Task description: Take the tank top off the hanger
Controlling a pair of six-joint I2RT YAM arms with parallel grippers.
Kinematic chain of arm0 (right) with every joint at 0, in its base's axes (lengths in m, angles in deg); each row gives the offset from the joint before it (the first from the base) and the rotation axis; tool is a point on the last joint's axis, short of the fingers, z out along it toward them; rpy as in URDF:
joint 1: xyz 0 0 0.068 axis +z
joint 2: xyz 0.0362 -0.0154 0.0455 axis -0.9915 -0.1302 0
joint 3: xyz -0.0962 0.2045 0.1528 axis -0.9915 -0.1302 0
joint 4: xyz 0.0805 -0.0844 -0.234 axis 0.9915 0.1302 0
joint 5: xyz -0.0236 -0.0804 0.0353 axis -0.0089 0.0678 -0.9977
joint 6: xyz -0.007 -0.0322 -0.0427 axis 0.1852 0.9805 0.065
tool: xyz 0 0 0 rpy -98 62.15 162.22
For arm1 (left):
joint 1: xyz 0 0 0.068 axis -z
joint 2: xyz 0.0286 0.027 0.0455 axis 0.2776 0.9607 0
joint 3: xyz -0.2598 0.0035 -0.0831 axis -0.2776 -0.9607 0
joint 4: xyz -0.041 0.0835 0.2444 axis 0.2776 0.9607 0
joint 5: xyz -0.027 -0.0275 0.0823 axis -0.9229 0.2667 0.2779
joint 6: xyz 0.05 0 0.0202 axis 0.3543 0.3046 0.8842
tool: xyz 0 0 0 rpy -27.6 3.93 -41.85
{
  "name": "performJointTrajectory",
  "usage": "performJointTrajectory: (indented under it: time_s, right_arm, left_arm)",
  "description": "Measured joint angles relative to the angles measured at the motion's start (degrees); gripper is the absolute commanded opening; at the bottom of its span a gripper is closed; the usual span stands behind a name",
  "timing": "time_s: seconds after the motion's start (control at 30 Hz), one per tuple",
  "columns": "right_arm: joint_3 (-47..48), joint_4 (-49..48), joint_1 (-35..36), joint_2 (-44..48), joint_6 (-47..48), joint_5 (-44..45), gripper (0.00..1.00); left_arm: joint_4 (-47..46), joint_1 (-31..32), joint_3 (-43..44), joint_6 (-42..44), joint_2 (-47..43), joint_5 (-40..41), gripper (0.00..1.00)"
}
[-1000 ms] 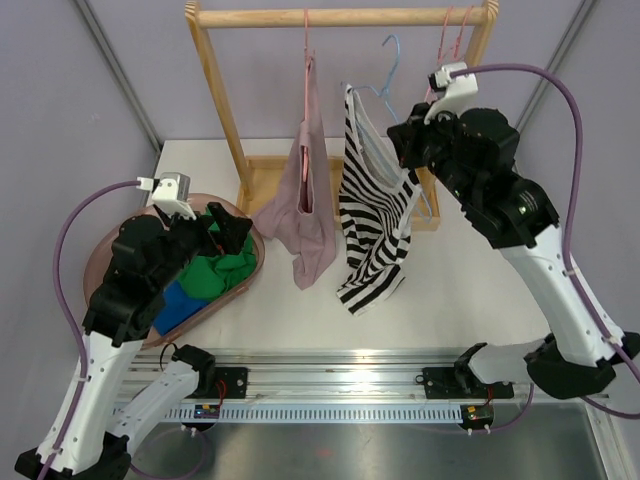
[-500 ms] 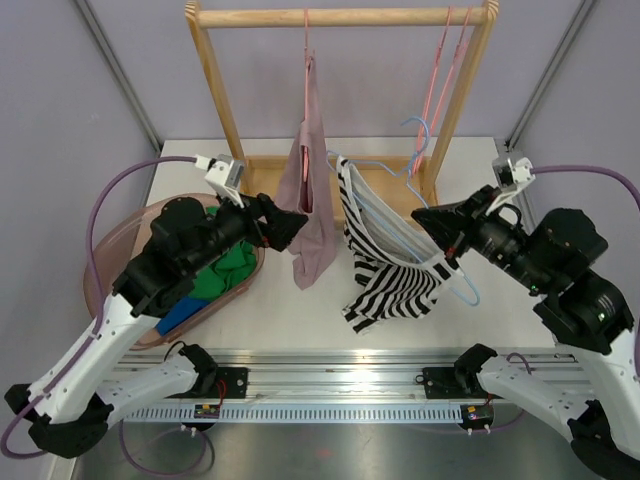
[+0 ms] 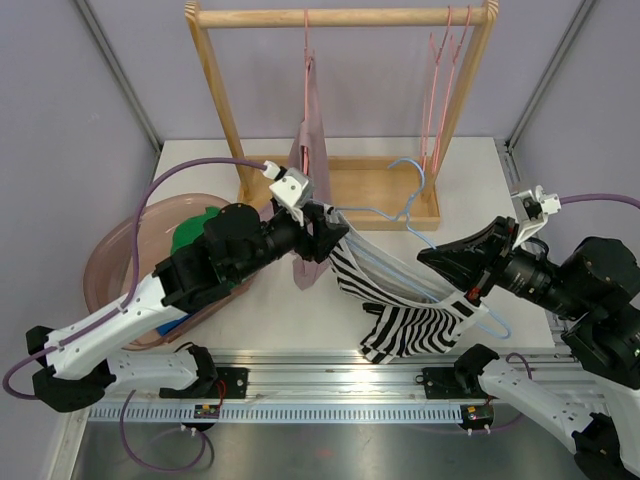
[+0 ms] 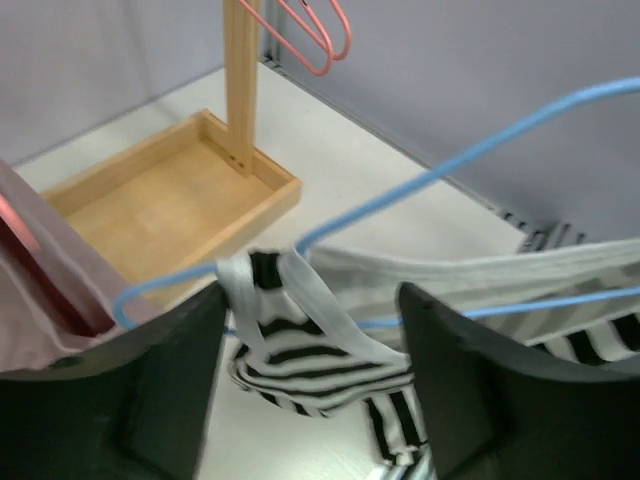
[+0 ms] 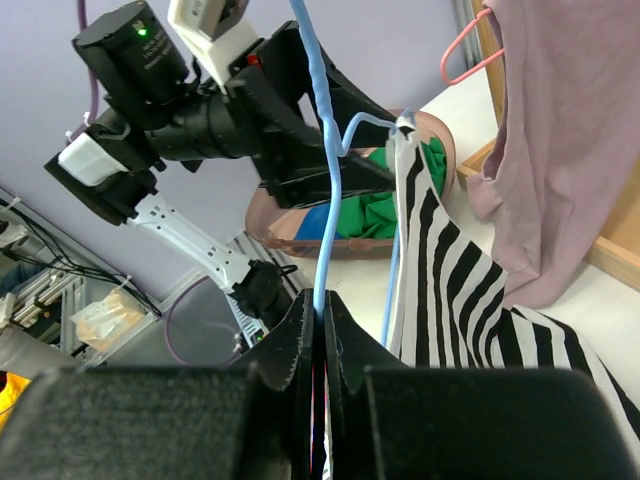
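Blue hanger (image 5: 332, 160) lies with its long axis left-to-right in the top view, hook toward the rack (image 3: 340, 17). Right gripper (image 5: 320, 312) is clamped on its wire. Left gripper (image 4: 310, 340) fingers are apart, astride the tank top (image 3: 410, 330) strap.

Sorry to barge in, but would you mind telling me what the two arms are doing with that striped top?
The right gripper is shut on a blue hanger, holding it clear of the wooden rack. The striped tank top hangs from that hanger. The left gripper is open, its fingers on either side of one shoulder strap at the hanger's end, not yet closed. The top is still on the hanger.
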Motion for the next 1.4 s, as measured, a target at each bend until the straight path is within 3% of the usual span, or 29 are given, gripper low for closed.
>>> performJointTrajectory:
  time_s: [0.03, 0.07, 0.17, 0.3, 0.73, 0.93, 1.1, 1.2, 1.4]
  right_arm:
    - [0.11, 0.07, 0.00, 0.02, -0.17, -0.42, 0.00]
    - [0.26, 0.15, 0.00, 0.09, -0.33, -0.66, 0.00]
    - [0.52, 0.66, 0.00, 0.61, -0.39, -0.79, 0.00]
    - [1.27, 1.25, 0.00, 1.01, -0.35, -0.76, 0.00]
    - [-0.74, 2.86, 0.00, 1.27, 5.38, -1.60, 0.00]
    - [-4.46, 0.66, 0.00, 2.45, 7.82, -1.60, 0.00]
    - [-15.96, -13.51, 0.00, 8.72, 7.26, -2.80, 0.00]
    - [-21.33, -21.64, 0.00, 10.40, 6.08, -3.17, 0.00]
    - [-21.62, -32.48, 0.00, 6.88, 4.98, -0.81, 0.00]
  left_arm:
    - [-0.15, 0.33, 0.37, 0.59, 0.61, 0.98, 0.49]
    - [-0.24, 0.55, 0.63, 1.18, 1.14, 2.12, 0.34]
    - [-0.37, 0.70, 0.87, 2.32, 1.88, 5.44, 0.27]
    - [-0.37, 0.90, 0.92, 3.06, 1.95, 9.84, 0.00]
    - [2.49, 0.46, -0.66, -1.16, -1.49, 35.41, 0.00]
    - [10.75, -7.23, -0.59, -9.25, -3.93, 36.96, 0.00]
    - [9.55, -9.07, -3.41, -10.21, -7.96, 27.65, 0.00]
    - [4.66, -9.42, -8.66, -9.20, -11.58, 15.02, 0.00]
    - [-4.24, -8.79, -16.92, -7.28, -13.05, -14.19, 0.00]
